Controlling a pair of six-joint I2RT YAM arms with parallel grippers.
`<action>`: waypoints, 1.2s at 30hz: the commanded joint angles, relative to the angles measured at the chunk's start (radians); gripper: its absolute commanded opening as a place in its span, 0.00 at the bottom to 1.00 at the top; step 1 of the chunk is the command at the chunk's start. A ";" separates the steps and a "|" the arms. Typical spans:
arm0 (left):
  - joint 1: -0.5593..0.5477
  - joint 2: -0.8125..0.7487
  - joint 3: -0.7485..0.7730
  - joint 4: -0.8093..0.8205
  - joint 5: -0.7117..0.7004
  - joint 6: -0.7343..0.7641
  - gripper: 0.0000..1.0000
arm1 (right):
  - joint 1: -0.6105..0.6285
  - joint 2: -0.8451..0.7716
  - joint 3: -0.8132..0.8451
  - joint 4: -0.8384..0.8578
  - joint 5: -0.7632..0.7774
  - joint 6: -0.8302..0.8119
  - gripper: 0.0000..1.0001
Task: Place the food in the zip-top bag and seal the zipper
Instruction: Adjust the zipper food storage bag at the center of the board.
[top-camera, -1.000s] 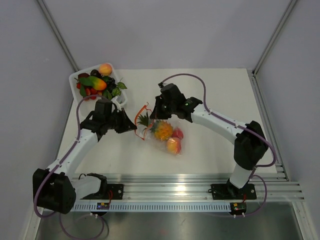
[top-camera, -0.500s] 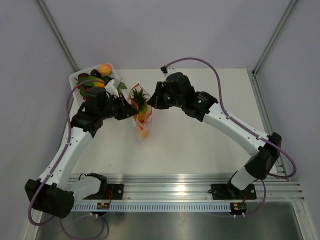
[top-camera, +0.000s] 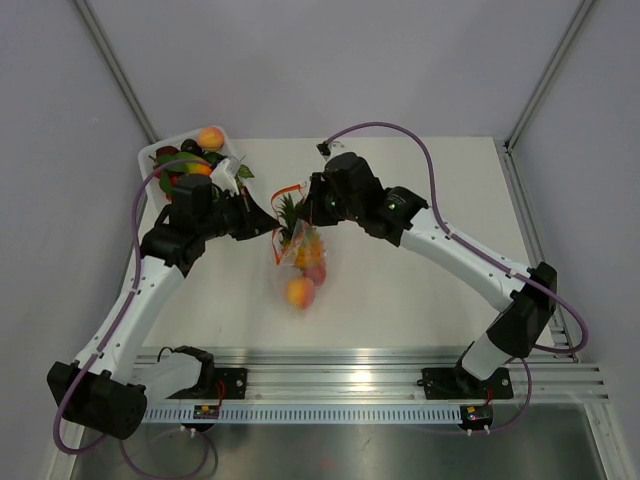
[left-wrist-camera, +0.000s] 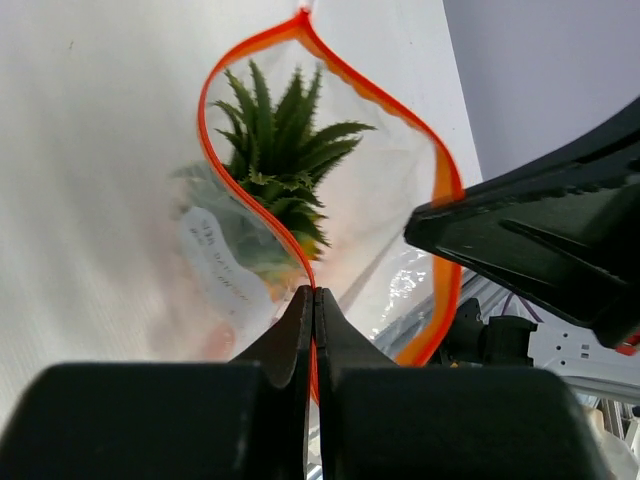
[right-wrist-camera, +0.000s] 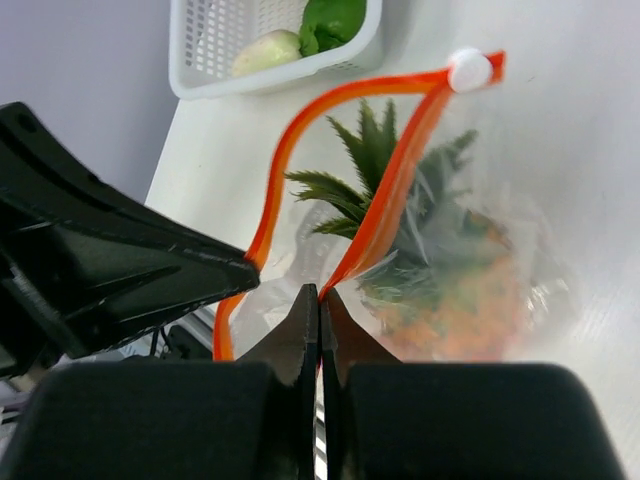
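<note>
The clear zip-top bag (top-camera: 300, 255) hangs between both grippers above the table, mouth open. Its red zipper (left-wrist-camera: 250, 200) forms an open loop; the white slider (right-wrist-camera: 468, 70) sits at its far end. Inside lie the pineapple (top-camera: 296, 232) with green leaves (left-wrist-camera: 285, 165), a red fruit (top-camera: 316, 272) and the peach (top-camera: 299, 292) at the bottom. My left gripper (left-wrist-camera: 313, 292) is shut on one zipper lip. My right gripper (right-wrist-camera: 319, 292) is shut on the other lip (right-wrist-camera: 395, 190). In the top view the left gripper (top-camera: 262, 224) and right gripper (top-camera: 306, 210) flank the bag's mouth.
A white tray (top-camera: 150, 155) of several toy fruits and leaves stands at the back left, close behind the left arm; it also shows in the right wrist view (right-wrist-camera: 270, 82). The metal rail (top-camera: 360, 370) runs along the near edge.
Both grippers lifted the bag off the table and slightly toward the back. The bag now hangs higher and the fruits have dropped to its bottom.
</note>
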 joint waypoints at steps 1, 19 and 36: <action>-0.014 0.006 -0.012 0.071 0.048 -0.014 0.00 | 0.006 0.012 -0.016 0.020 0.067 -0.013 0.00; -0.038 0.134 0.056 0.048 0.065 0.078 0.00 | 0.008 -0.069 -0.053 0.027 0.156 0.001 0.00; -0.063 0.259 0.211 -0.099 0.071 0.217 0.59 | 0.006 -0.035 -0.067 0.007 0.230 -0.010 0.00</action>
